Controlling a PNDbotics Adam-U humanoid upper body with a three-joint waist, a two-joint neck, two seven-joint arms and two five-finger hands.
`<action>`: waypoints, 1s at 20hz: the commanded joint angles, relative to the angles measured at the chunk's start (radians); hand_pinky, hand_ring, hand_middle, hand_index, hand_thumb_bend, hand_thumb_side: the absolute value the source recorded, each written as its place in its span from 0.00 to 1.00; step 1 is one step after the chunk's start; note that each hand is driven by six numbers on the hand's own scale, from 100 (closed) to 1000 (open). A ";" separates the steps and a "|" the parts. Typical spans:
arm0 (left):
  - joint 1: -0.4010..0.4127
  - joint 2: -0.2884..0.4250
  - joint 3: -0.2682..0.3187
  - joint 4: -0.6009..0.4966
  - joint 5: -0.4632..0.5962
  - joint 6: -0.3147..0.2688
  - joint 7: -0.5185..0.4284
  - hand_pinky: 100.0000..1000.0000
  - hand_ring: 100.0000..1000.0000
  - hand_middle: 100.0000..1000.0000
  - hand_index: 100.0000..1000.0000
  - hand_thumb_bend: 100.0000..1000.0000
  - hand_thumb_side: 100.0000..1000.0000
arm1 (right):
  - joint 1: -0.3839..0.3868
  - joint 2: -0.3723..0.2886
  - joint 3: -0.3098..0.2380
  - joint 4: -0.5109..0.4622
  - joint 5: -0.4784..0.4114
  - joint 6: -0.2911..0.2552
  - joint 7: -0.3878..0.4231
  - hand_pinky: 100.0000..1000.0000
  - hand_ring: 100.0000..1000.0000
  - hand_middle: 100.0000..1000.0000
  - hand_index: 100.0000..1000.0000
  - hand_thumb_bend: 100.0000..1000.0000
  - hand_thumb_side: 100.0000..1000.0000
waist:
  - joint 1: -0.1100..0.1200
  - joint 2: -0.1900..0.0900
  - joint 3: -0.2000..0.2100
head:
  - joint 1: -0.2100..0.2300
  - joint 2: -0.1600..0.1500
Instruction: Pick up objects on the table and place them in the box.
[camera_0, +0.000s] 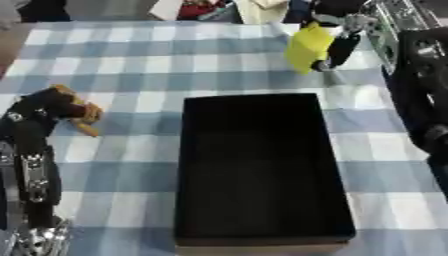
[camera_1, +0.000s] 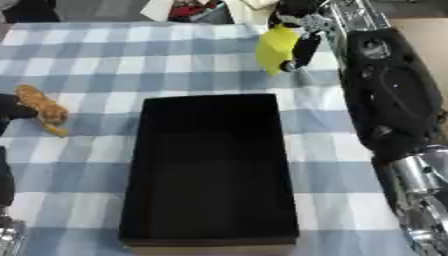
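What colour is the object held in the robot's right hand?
Yellow: the object in the right hand shows best in the left eye view.

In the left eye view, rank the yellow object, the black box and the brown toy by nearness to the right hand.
1. Yellow object: held in the right hand.
2. Black box: centre, below the hand.
3. Brown toy: far left, at the left hand.

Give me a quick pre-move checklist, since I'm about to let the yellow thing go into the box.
1. Right robot hand holds the yellow object: ok.
2. Object lifted off the checked cloth: not ok.
3. Object over the black box: not ok, it is beyond the far edge.
4. Box interior free: cannot tell, too dark.
5. Left robot hand clear of the box, at the brown object: ok.
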 joint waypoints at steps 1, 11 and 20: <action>-0.001 0.010 0.005 -0.016 0.000 0.001 -0.003 0.56 0.53 0.56 0.73 0.08 0.81 | -0.036 -0.013 0.013 -0.035 -0.022 0.002 0.012 0.76 0.79 0.50 0.42 0.18 0.16 | -0.001 -0.033 -0.002 | -0.001 0.002; 0.006 0.014 0.012 -0.016 0.009 0.006 -0.001 0.56 0.53 0.56 0.73 0.08 0.80 | -0.048 -0.041 0.081 -0.078 -0.158 -0.032 0.062 0.72 0.78 0.47 0.38 0.10 0.20 | -0.006 -0.055 -0.011 | 0.011 0.017; 0.013 0.026 0.021 -0.016 0.014 0.013 0.008 0.56 0.53 0.56 0.73 0.09 0.80 | 0.005 -0.167 0.248 -0.277 -0.556 -0.195 0.176 0.70 0.77 0.45 0.39 0.00 0.19 | -0.023 -0.080 -0.032 | 0.049 0.050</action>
